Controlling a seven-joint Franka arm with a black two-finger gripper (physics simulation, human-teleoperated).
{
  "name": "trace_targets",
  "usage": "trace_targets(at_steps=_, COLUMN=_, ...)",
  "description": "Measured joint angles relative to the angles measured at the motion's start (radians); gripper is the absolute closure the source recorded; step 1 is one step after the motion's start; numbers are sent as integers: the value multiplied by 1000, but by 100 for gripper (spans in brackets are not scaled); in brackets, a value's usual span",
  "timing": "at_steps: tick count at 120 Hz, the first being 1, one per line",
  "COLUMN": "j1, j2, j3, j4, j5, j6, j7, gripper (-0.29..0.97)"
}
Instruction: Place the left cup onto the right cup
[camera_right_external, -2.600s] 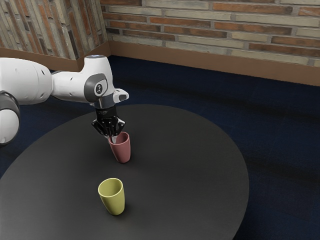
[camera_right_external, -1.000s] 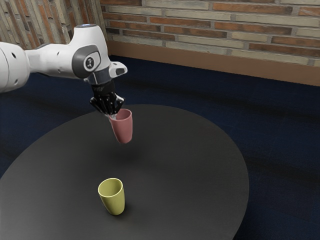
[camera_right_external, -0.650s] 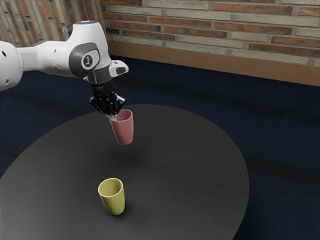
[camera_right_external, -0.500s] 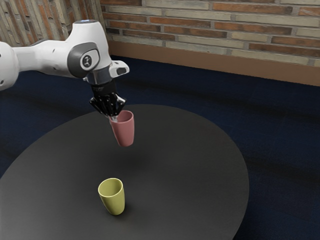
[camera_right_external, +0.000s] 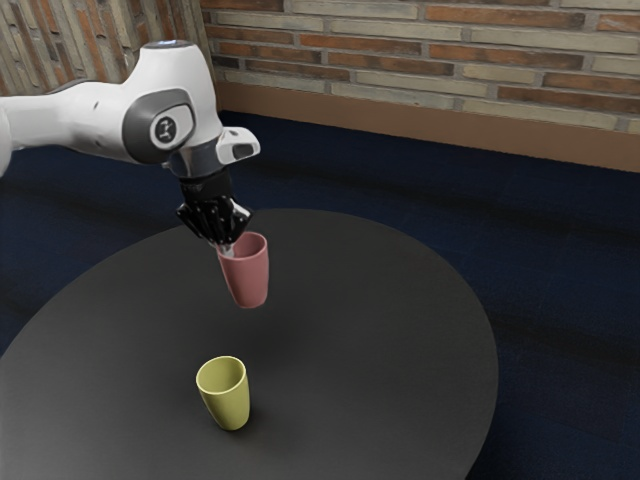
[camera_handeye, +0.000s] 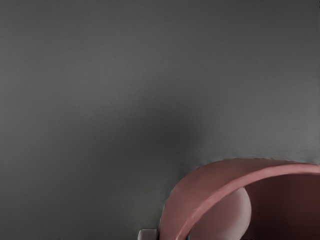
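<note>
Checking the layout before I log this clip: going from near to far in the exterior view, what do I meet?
Near to far: yellow cup → pink cup, held above the table by the tool → wall.

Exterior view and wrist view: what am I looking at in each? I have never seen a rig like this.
The white machine is a simulated robot arm. The exterior view is taken by a camera at the arm's side, and the arm reaches in from that view's left. At its end is a black two-finger tool, shut on the rim of a pink cup, which hangs slightly tilted in the air above a round dark table. A yellow-green cup stands upright on the table, nearer the camera. The wrist view comes from a camera on the arm's hand, looking down. The pink curve in it is the pink cup's rim, with the table's grey surface beyond.
</note>
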Motion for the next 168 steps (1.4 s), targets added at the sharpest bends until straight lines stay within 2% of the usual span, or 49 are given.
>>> trace_targets(at_steps=112, j1=2, j2=-168, j3=-17, j4=-203, j5=0, j6=2, j7=-2, gripper=79)
trace_targets(at_steps=168, j1=2, j2=-243, j3=-52, j4=-276, j5=0, j6=8, j7=-7, gripper=79)
